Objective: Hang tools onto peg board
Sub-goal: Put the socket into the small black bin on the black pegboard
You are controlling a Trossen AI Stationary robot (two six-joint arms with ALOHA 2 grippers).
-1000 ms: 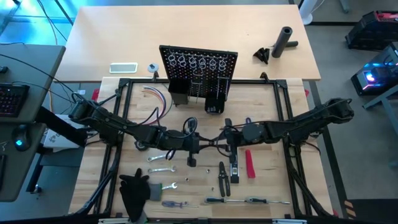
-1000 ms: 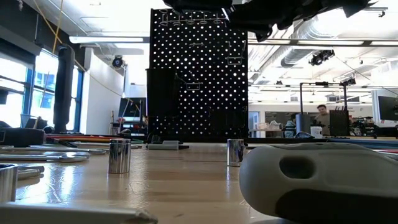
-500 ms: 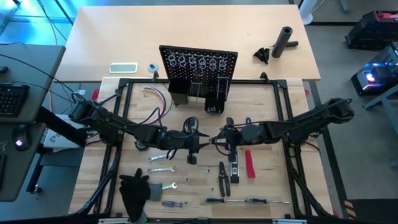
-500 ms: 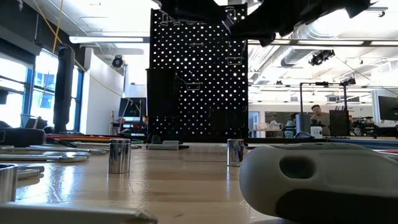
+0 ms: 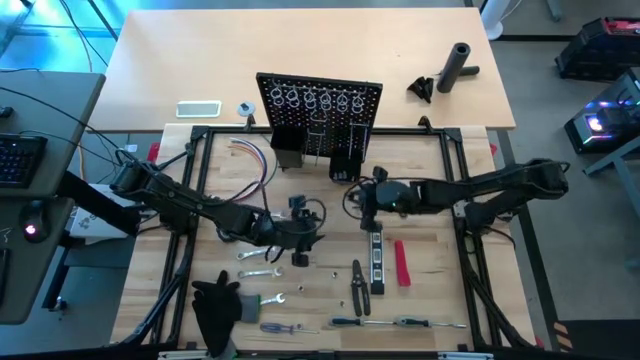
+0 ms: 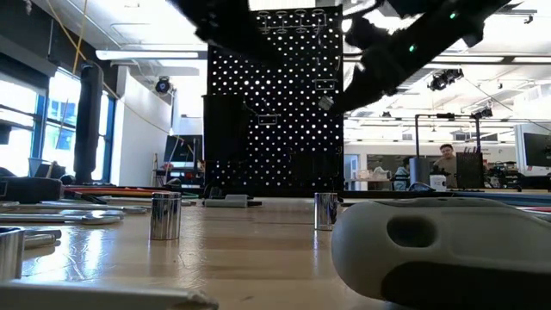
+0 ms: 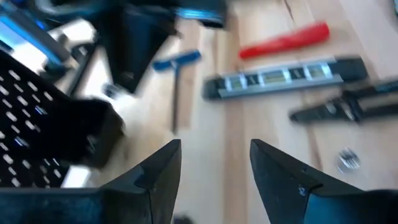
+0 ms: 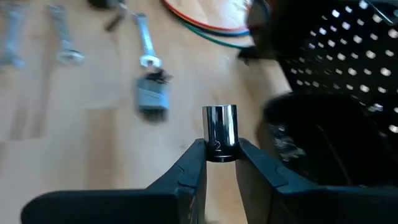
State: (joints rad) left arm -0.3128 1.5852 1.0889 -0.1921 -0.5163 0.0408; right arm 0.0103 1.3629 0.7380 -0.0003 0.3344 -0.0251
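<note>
The right gripper [image 8: 219,163] pinches a small chrome socket [image 8: 219,132] by its lower end, long axis pointing out past the fingertips, just before the peg board [image 5: 320,105]. The left gripper [image 7: 214,163] hangs half open, empty, over the table [image 5: 430,300].

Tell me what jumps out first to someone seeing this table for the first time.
The black peg board stands upright at the far middle of the table, silver rings along its top. Just in front of it, the right gripper pinches a small shiny socket beside a black bin. The left gripper hangs open and empty over the wood, with a black-yellow level and a red-handled tool lying ahead of it.
</note>
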